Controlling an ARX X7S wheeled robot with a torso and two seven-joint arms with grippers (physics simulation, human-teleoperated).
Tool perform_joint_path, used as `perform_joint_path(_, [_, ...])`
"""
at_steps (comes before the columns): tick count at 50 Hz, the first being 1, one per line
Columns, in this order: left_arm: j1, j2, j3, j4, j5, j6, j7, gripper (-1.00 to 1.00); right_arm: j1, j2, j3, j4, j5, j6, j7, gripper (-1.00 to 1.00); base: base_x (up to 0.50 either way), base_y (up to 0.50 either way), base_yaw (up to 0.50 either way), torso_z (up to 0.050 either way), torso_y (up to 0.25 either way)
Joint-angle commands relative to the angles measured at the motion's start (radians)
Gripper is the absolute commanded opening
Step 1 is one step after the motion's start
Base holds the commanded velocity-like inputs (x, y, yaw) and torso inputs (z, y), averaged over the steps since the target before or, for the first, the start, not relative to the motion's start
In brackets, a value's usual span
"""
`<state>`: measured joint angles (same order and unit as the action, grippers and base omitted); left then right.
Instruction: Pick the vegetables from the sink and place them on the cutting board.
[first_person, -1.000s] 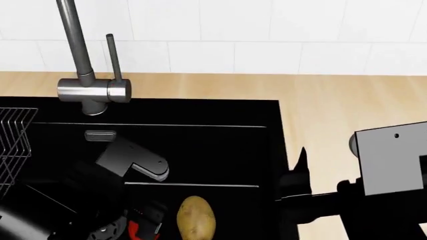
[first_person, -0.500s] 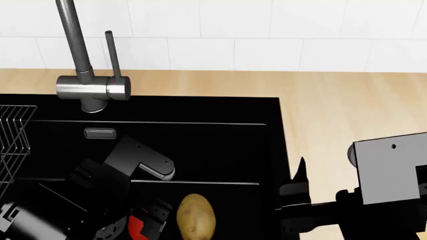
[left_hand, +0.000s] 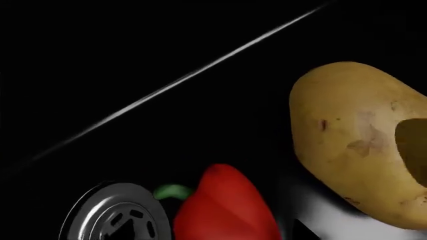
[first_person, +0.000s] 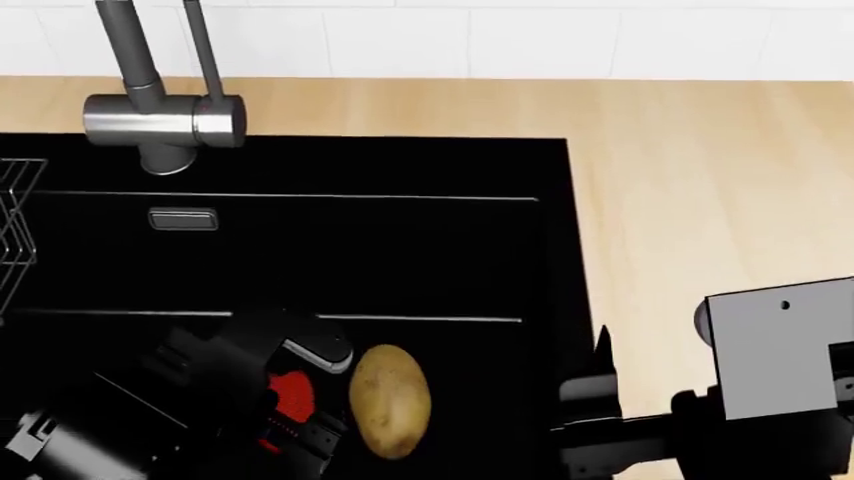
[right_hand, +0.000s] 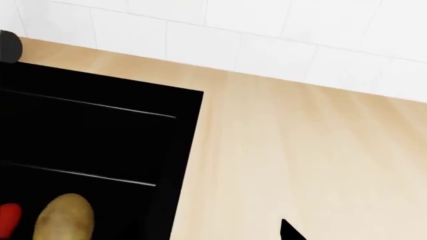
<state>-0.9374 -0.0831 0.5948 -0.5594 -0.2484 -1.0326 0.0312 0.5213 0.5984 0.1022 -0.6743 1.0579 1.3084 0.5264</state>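
- The head view has tilted down since half a second ago: the faucet (first_person: 154, 110) and the sink's (first_person: 441, 240) back rim sit higher in the picture, and less wall tile shows.
- The left gripper (first_person: 287, 400) has come further down into the basin; its dark body now covers the pepper (first_person: 290, 392) more closely than before.
- The pepper shows as a red patch between the left gripper's dark parts; whether the jaws press on it or merely stand around it I cannot tell.
- In the left wrist view the pepper (left_hand: 223, 207) lies right in front of the jaws, its green stem toward the drain (left_hand: 117, 215).
- The potato (first_person: 388, 399) lies just beside the left gripper on its inner side, on the sink floor; it has not moved in the basin.
- The right gripper (first_person: 597, 390) hovers at the sink's right rim above the counter (first_person: 707, 200), much as before.
- Only one dark fingertip of it shows in the right wrist view, so its opening cannot be told; nothing is seen in it.
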Motion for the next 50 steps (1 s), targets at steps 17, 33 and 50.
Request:
perform_joint_path(17, [-0.013, 0.035, -0.020, -0.097, -0.015, 0.056, -0.015, 1.00, -0.043, -0.006, 0.012, 0.005, -0.016, -0.039, -0.031, 1.00, 0.00, 0.00, 0.00, 0.026, -0.129])
perform_joint_path(33, [0.067, -0.041, -0.147, 0.385, -0.108, -0.208, -0.139, -1.00, -0.027, -0.004, 0.006, 0.005, 0.004, -0.034, -0.018, 1.00, 0.00, 0.00, 0.00, 0.000, 0.000])
perform_joint_path(50, [0.156, -0.095, -0.252, 0.752, -0.203, -0.391, -0.187, -1.00, -0.013, -0.001, -0.005, 0.007, 0.018, -0.034, -0.009, 1.00, 0.00, 0.00, 0.00, 0.007, 0.149])
